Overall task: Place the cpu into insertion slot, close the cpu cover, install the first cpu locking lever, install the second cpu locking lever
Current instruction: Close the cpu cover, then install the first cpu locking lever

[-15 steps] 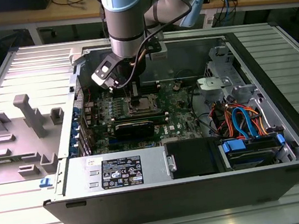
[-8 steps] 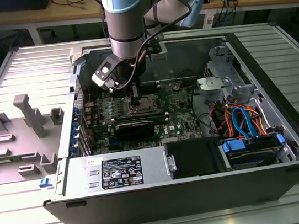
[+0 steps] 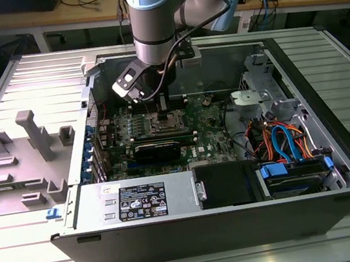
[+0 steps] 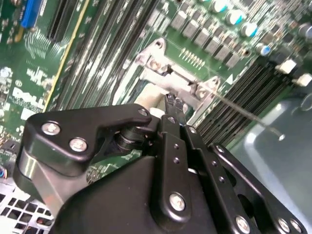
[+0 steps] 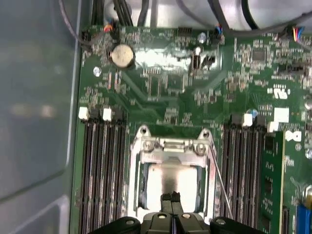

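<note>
Silver-grey cpu [image 5: 170,178] lies flat, top up, in the insertion slot [image 5: 132,187] directly under the gripper [image 5: 170,197], whose fingertips are pinched together, with the cpu cover [image 5: 171,155] down around it, a thin locking lever [image 5: 220,183] slanting alongside roughly parallel to the memory slots [image 5: 100,175], and the socket's nearest edge hidden behind the gripper body.

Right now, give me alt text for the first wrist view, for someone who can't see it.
The black tool, shut, sits over the silver cpu, seen through the window of the metal cpu cover. Black memory slots flank it on the green motherboard, and a thin lever runs alongside.
</note>
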You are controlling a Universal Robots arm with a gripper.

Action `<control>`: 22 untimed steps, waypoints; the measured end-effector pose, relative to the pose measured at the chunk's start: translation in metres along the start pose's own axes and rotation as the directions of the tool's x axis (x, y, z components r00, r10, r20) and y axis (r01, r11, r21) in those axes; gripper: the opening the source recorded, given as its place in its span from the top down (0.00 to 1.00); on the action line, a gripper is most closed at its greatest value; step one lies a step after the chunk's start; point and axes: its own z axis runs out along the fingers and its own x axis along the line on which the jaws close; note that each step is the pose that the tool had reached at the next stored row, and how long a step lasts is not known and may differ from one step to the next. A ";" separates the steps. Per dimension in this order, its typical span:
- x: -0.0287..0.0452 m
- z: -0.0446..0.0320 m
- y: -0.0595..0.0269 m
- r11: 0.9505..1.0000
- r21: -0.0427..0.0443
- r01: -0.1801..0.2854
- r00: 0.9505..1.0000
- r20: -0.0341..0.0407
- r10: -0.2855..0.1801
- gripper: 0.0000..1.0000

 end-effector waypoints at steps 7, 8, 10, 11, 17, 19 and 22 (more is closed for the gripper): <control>-0.0001 -0.0090 0.0044 1.000 0.000 0.000 1.000 0.000 0.000 0.89; -0.0003 -0.0088 0.0057 1.000 0.000 0.000 1.000 0.000 0.000 0.89; -0.0007 -0.0084 0.0074 1.000 0.000 0.000 1.000 0.001 0.000 0.89; -0.0007 -0.0083 0.0075 1.000 0.000 0.000 1.000 0.001 0.000 0.89; -0.0008 -0.0081 0.0080 1.000 0.000 0.000 1.000 0.001 0.000 0.89; -0.0008 -0.0081 0.0080 1.000 0.000 0.000 1.000 0.001 0.000 0.89; -0.0008 -0.0081 0.0080 1.000 0.000 0.000 1.000 0.001 0.000 0.89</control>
